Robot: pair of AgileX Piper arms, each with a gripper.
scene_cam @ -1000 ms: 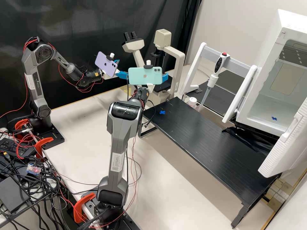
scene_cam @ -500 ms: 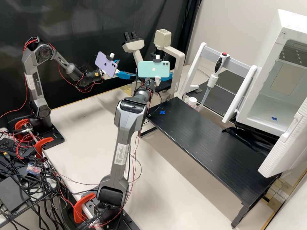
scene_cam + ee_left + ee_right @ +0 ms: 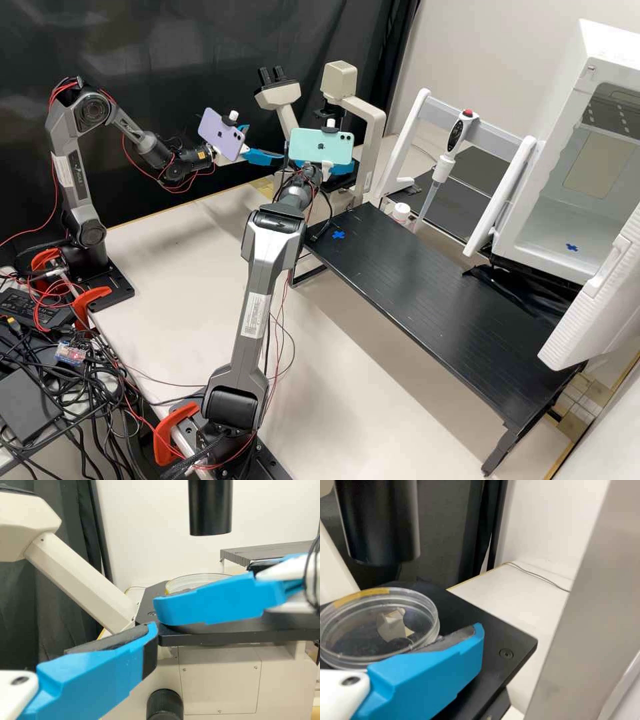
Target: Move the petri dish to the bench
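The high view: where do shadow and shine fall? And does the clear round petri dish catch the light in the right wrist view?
High view: soft shadow on the white tabletop beside the long black bench, which shines dully. Right wrist view: pale highlights on the petri dish.

A black curtain [image 3: 167, 40] (softly creased) hangs beside a pale wall [image 3: 493, 53].

Left claw [image 3: 264, 145] spread, right claw [image 3: 345, 167] spread

Cream microscope [image 3: 375, 123], black bench [image 3: 427, 287], 1 mint phone [image 3: 310, 143], 1 lilac phone [image 3: 217, 132].
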